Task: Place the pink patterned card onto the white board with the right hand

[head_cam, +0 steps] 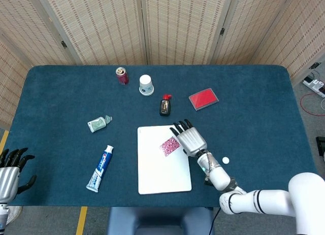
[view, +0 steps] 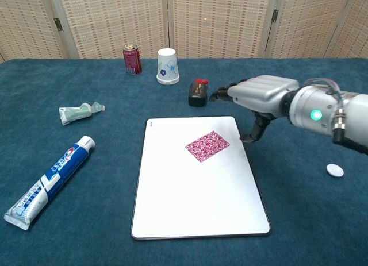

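The pink patterned card point(head_cam: 170, 145) point(view: 207, 146) lies flat on the upper part of the white board point(head_cam: 162, 176) point(view: 195, 203), with nothing holding it. My right hand point(head_cam: 191, 139) point(view: 259, 96) hovers just right of the card, over the board's right edge, fingers spread and empty. My left hand point(head_cam: 11, 170) hangs off the table's near left corner, fingers apart, holding nothing; the chest view does not show it.
A toothpaste tube point(head_cam: 100, 168) and a crumpled green packet point(head_cam: 98, 124) lie left of the board. Behind it stand a black bottle point(head_cam: 165, 105), a paper cup point(head_cam: 146, 85), a red can point(head_cam: 121, 75) and a red case point(head_cam: 203, 99). A small white disc point(head_cam: 225, 160) lies right.
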`<state>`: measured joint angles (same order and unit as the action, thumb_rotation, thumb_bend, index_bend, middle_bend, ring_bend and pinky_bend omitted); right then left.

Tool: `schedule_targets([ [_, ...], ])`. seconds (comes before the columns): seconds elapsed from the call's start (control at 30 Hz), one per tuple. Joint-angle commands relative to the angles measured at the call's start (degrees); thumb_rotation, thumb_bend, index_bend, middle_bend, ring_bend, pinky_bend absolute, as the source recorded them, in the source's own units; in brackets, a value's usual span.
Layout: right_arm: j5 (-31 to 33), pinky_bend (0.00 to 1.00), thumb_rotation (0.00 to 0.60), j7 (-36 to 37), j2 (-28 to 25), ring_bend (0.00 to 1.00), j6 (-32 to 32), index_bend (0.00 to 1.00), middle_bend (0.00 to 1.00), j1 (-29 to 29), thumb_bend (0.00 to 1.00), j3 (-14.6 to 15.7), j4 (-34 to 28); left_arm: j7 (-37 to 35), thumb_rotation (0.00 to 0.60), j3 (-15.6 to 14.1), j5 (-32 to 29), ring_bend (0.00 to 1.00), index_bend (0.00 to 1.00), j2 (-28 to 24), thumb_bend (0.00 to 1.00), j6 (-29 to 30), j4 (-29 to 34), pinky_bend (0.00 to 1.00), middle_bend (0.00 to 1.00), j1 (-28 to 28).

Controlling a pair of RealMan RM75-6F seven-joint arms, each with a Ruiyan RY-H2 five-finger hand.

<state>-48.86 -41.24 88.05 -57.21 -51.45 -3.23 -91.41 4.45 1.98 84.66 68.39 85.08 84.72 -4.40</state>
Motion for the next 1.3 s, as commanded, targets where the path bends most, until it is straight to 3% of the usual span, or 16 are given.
schedule_targets([
  [0.03,-5.64,0.00,0.600,3.80,-4.78,0.00,-3.97,0.16,0.09,4.76,0.34,3.72,-3.91,0.08,0.600,0.05,0.03,0.14,0.31,0.04,0.34,-0.10,-0.02,0.00,0.17,-0.11],
  [0.27,-11.84,0.00,0.600,8.25,-10.91,0.02,-9.60,0.28,0.12,12.57,0.33,9.38,-6.35,0.53,0.600,0.05,0.37,0.14,0.31,0.35,0.34,-0.46,0.27,0.00,0.17,-0.52],
  [0.5,-17.26,0.00,0.600,14.20,-10.69,0.02,-11.18,0.34,0.14,18.43,0.34,12.05,-1.30,1.31,0.600,-0.08,0.87,0.14,0.31,0.54,0.34,-0.69,0.96,0.00,0.17,-0.88],
  [0.9,-17.88,0.00,0.600,17.82,-7.29,0.02,-6.61,0.37,0.14,21.46,0.34,10.51,7.09,0.98,0.600,-0.13,0.47,0.14,0.31,0.41,0.34,-0.26,0.69,0.00,0.17,-0.42],
  [1.3,-18.49,0.00,0.600,17.95,-6.19,0.02,-3.96,0.39,0.15,22.78,0.34,8.42,9.13,0.77,0.600,-0.18,0.58,0.14,0.31,0.75,0.34,-0.42,0.24,0.00,0.17,-0.51],
])
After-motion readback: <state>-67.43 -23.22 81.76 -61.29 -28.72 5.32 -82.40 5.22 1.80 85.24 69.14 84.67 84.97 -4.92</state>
